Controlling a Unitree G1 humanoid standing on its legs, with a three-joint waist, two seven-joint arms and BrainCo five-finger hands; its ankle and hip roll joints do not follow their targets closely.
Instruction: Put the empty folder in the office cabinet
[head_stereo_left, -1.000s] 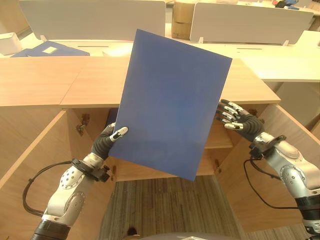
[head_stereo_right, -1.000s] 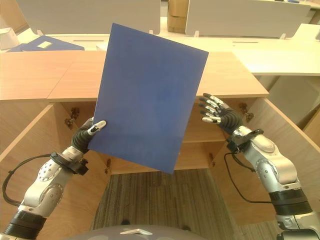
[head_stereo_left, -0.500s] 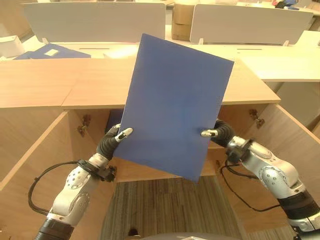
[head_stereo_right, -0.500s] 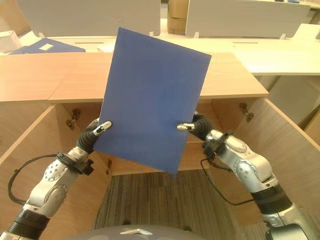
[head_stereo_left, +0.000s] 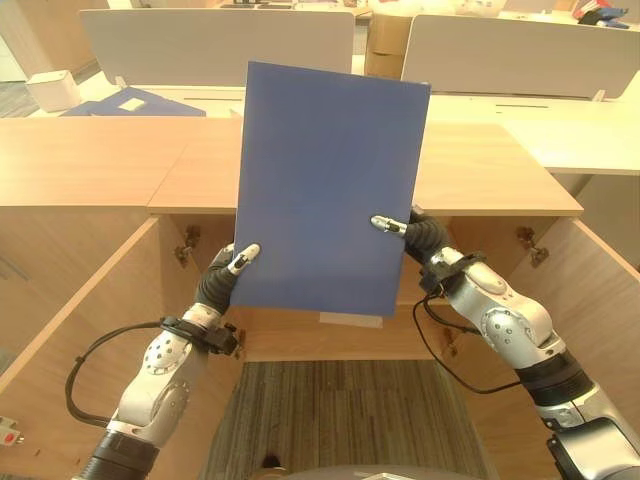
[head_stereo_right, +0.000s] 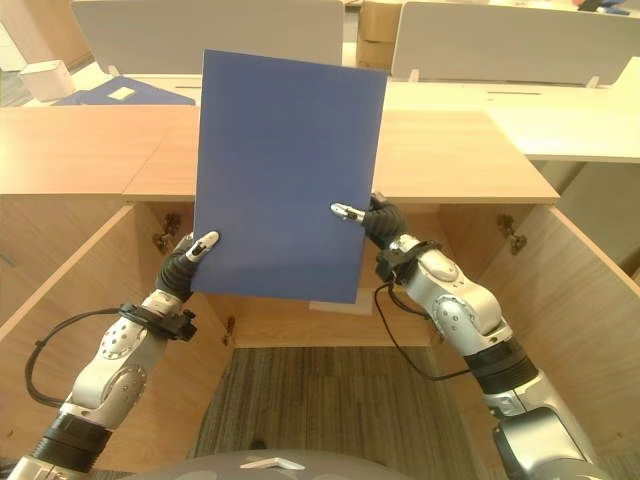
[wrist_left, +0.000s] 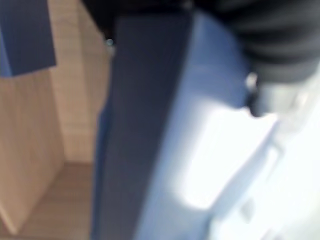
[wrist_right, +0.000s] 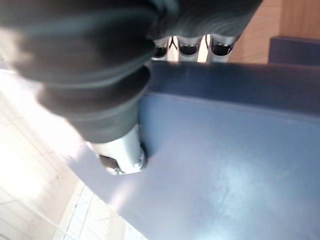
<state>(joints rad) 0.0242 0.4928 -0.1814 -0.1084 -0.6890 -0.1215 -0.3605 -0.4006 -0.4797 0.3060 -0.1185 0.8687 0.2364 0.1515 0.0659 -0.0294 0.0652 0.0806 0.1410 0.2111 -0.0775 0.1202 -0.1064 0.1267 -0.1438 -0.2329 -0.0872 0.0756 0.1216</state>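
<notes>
A flat blue folder (head_stereo_left: 325, 190) is held upright in front of the open wooden cabinet (head_stereo_left: 90, 160), its face toward me. My left hand (head_stereo_left: 228, 275) pinches its lower left corner, thumb on the front. My right hand (head_stereo_left: 405, 230) is closing on the right edge, thumb on the front and fingers (wrist_right: 190, 47) behind. In the left wrist view the folder (wrist_left: 150, 130) runs right past the hand. The folder hides most of the cabinet's inside.
Both cabinet doors (head_stereo_left: 580, 330) stand open to the sides. A white label (head_stereo_left: 350, 320) shows on the shelf below the folder. Behind the cabinet top are desks with white dividers (head_stereo_left: 215, 45), another blue folder (head_stereo_left: 135, 100) and a cardboard box (head_stereo_left: 385, 35).
The folder has turned more upright and moved left. My right hand, open and apart a second ago, is closing on its right edge. The camera has shifted a little.
</notes>
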